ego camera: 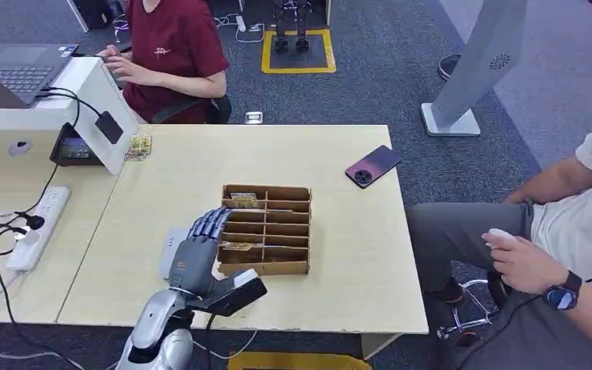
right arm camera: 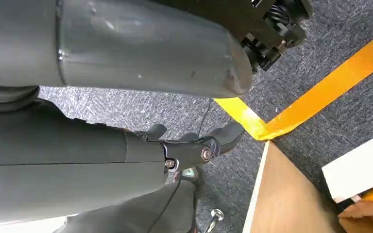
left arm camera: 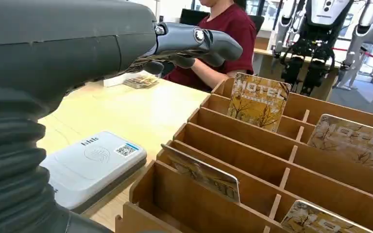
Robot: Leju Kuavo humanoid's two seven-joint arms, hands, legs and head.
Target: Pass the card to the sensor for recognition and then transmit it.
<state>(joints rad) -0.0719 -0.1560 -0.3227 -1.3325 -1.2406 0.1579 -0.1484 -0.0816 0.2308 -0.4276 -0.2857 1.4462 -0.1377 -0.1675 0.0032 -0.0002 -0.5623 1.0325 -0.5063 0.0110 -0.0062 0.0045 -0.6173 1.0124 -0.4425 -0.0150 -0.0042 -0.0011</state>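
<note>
A wooden divider box (ego camera: 266,229) stands mid-table with patterned cards in its slots. One card (ego camera: 243,200) is in the far left slot, another (ego camera: 239,245) lies nearer. My left hand (ego camera: 199,250) hovers over the box's left edge, fingers stretched out and holding nothing. In the left wrist view the left hand (left arm camera: 184,46) reaches above the box (left arm camera: 252,160), over a "HOTEL" card (left arm camera: 258,101) and a leaning card (left arm camera: 204,173). The white card sensor (left arm camera: 94,160) lies beside the box, partly under my hand (ego camera: 171,248). My right hand (right arm camera: 189,145) hangs empty over the floor.
A dark phone (ego camera: 372,166) lies at the table's far right. A white stand (ego camera: 100,108) with a small terminal and a power strip (ego camera: 38,227) sit to the left. One person sits behind the table (ego camera: 171,54), another at the right (ego camera: 539,254). Yellow tape (right arm camera: 315,92) marks the floor.
</note>
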